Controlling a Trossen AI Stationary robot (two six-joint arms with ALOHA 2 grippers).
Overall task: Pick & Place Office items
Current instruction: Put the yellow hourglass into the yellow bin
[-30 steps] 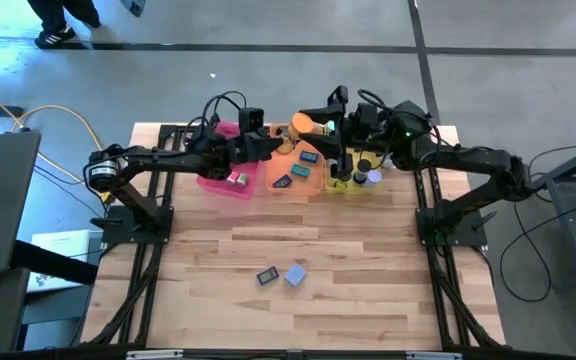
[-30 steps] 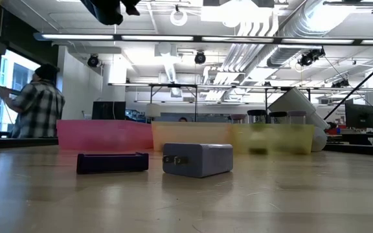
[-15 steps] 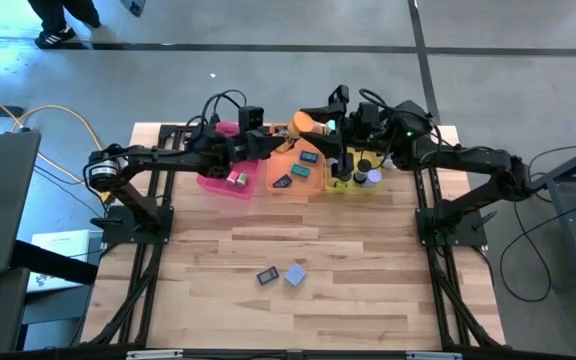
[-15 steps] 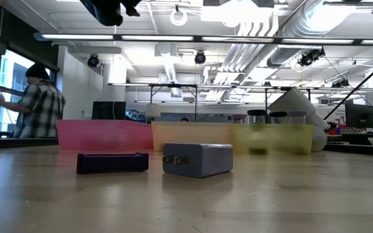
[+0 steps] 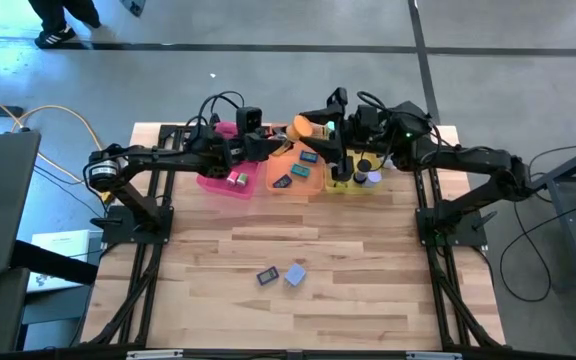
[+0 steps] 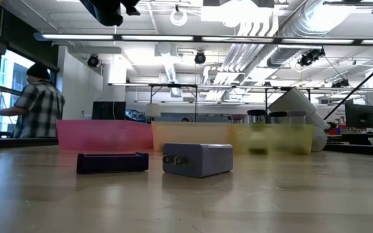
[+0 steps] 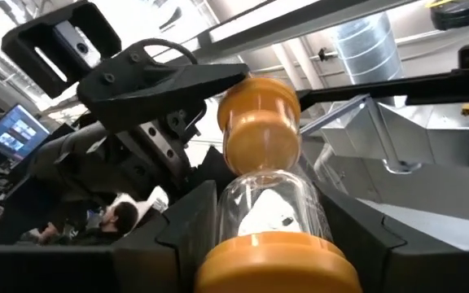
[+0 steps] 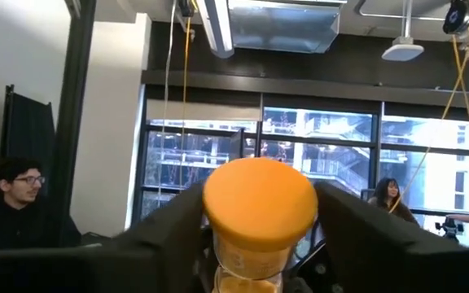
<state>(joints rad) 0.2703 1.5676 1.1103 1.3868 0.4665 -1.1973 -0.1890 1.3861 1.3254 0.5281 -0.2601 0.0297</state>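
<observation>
A small hourglass with orange end caps and a clear glass body is held in the air above the far trays, between my two grippers. My left gripper is shut on one end and my right gripper on the other. In the left wrist view the hourglass runs away from my left gripper to the right gripper's fingers. A dark blue flat rectangle and a lavender block lie flat on the table near its front. My left gripper pinches the hourglass between its two fingers at the glass bulb next to the near orange cap. The hourglass points straight out ahead of the fingers, clear of table and trays. My right gripper has the hourglass's other orange cap between its two fingers. That cap faces back toward the wrist, so the fingers lie along the hourglass.
A pink tray, an orange tray and a yellow tray stand side by side at the far edge, holding several small items. The low view shows the rectangle, the block and a person beyond the table.
</observation>
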